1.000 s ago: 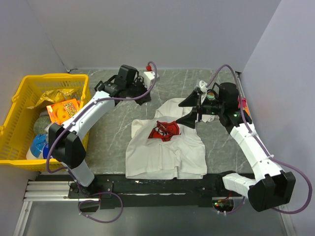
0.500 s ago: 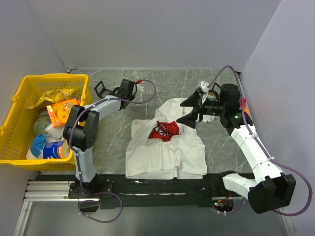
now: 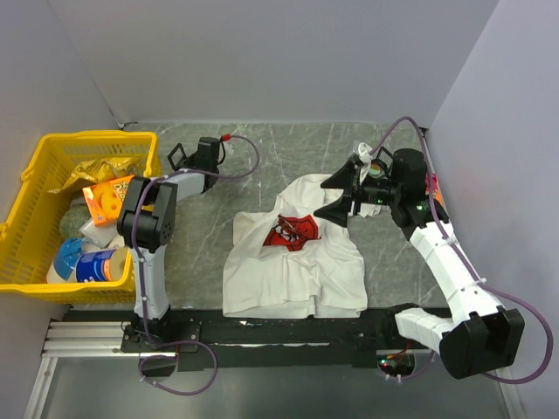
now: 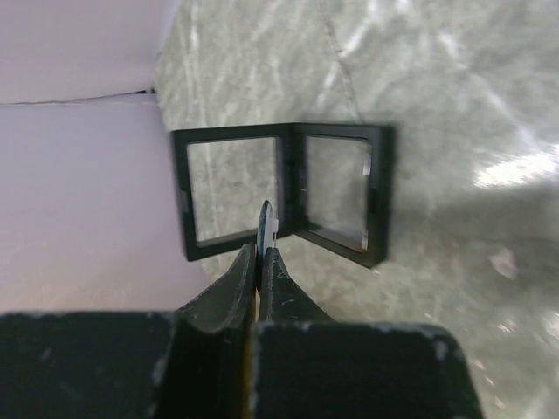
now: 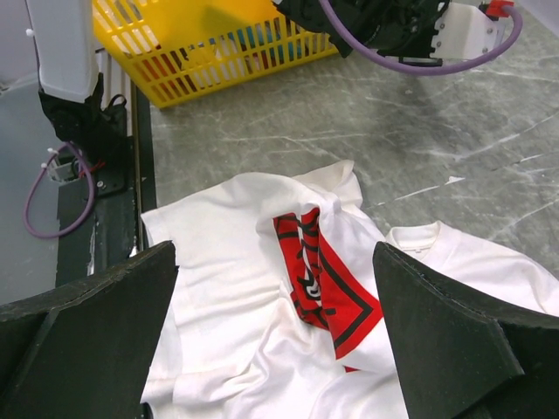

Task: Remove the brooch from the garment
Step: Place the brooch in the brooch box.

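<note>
The garment [image 3: 293,262], a white T-shirt with a crumpled red print [image 3: 293,231], lies rumpled on the table's middle. It also shows in the right wrist view [image 5: 218,262]. My left gripper [image 3: 194,159] is at the back left, away from the shirt. In the left wrist view the left gripper [image 4: 262,249] is shut on a thin small piece, the brooch [image 4: 266,225], seen edge-on. It hangs just above an open black hinged case [image 4: 376,196]. My right gripper [image 3: 336,196] is open wide and empty above the shirt's upper right [image 5: 272,262].
A yellow basket [image 3: 35,218] with packets and bottles stands at the left edge. The black case [image 3: 177,154] lies on the marble table near the back wall. A black rail [image 3: 262,327] runs along the front edge below the shirt.
My left arm has swung from the back middle to the back left, and its gripper now hangs over the black case. The right arm and the shirt have barely moved.
</note>
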{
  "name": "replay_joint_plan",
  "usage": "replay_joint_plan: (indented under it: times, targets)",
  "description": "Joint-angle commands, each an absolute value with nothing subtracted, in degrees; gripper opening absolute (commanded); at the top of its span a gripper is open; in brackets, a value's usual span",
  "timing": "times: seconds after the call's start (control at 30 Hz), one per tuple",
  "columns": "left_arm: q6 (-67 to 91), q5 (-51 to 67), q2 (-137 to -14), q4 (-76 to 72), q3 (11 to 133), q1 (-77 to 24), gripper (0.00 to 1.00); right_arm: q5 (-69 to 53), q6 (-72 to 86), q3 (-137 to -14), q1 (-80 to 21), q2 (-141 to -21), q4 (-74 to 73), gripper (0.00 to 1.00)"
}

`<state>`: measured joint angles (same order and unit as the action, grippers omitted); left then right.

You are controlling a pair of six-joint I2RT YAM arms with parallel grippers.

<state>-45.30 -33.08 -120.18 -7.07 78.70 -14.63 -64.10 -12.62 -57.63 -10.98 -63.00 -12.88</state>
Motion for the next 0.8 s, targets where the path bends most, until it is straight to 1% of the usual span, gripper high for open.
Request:
replay_joint_plan:
  times: [0.0,0.17,0.77]
  targets:
    - [-48.6,-35.8,-122.1,-14.5,80.1,-13.8,0.01,-65.1,-11.9,-57.2,-10.4,-62.9,-10.4,1.0]
    - [-48.0,-34.8,-124.4,-14.1,81.6,-12.3,0.01,-65.3,-11.7,-57.2,-10.5,-63.2,-10.4,1.0]
    - [-44.8,-32.4,-125.9,-12.2,83.6,-12.0,0.01,-65.8,-11.6,-57.0,-10.5,-63.5,-10.1,1.0]
